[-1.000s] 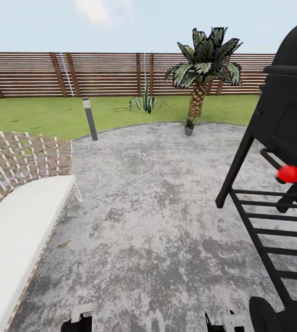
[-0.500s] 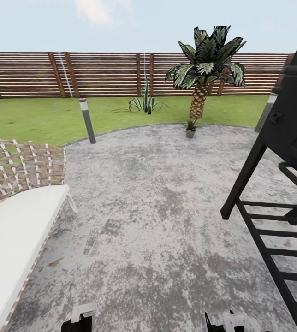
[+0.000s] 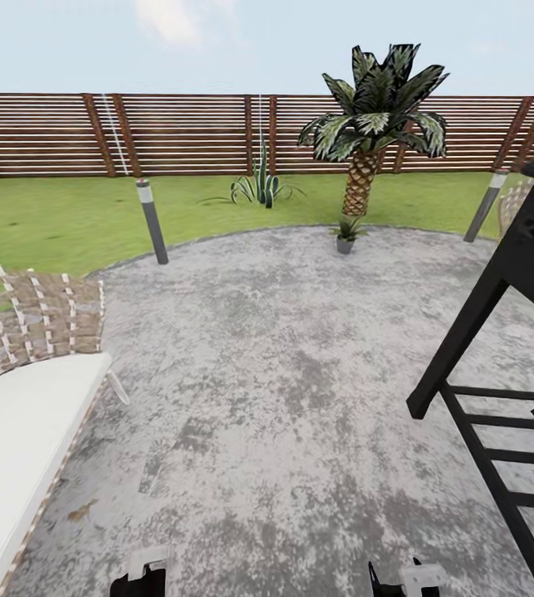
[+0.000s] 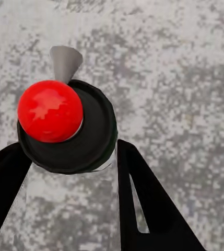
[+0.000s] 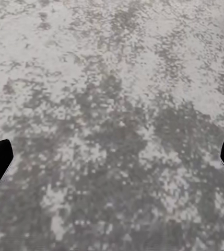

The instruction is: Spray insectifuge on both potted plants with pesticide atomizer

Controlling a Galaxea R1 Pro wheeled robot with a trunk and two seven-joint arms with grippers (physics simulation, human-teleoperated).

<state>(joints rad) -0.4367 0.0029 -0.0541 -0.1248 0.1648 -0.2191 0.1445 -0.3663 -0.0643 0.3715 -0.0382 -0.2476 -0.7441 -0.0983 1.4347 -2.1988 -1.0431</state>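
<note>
Left claw [image 4: 72, 172] grips a black object with a red ball [image 4: 50, 111] — right claw [image 5: 112, 157] spread wide over the patio [image 3: 283, 373]. Small potted plant [image 3: 346, 236] sits by the palm [image 3: 375, 124].

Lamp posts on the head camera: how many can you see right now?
2. One lamp post stands at the lawn's edge left of the paving; the other lamp post leans at the right, beside the black grill frame. More may be hidden behind the grill.

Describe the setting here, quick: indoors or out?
Outdoors, likely a back garden: brown slatted wooden fence, green lawn and round grey paved patio, with a small palm tree at its edge.
</note>
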